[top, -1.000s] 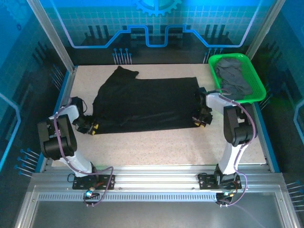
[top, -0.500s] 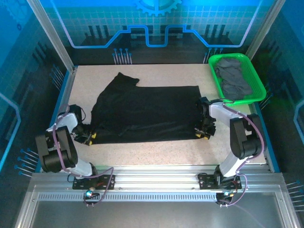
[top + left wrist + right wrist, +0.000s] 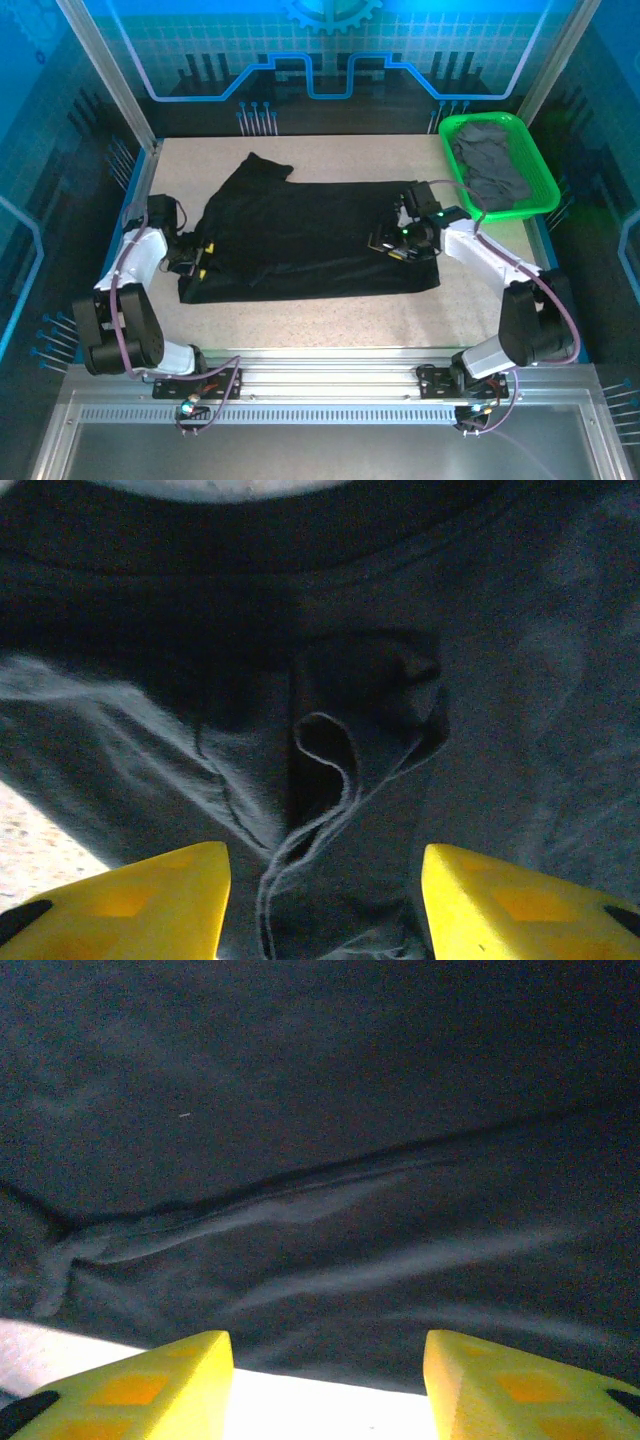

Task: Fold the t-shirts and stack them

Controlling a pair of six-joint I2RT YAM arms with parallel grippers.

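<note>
A black t-shirt (image 3: 300,230) lies spread flat across the middle of the table, one sleeve (image 3: 262,165) pointing to the far left. My left gripper (image 3: 198,262) is over its near-left corner, open. In the left wrist view the yellow fingertips (image 3: 150,900) stand wide apart above a rumpled hem fold (image 3: 330,770), holding nothing. My right gripper (image 3: 388,245) hovers open over the shirt's right part. In the right wrist view the right gripper (image 3: 328,1380) is over the shirt's edge (image 3: 330,1360) and the pale table. Dark grey t-shirts (image 3: 490,165) lie heaped in the basket.
The bright green plastic basket (image 3: 546,180) stands at the far right corner of the table. Bare speckled table (image 3: 330,325) runs along the front between the shirt and the arm bases. Metal frame posts and rails edge the table on both sides.
Both grippers dragged the shirt's near edge toward the front, then opened and let go. The right gripper moved left over the shirt. The left gripper moved back a little.
</note>
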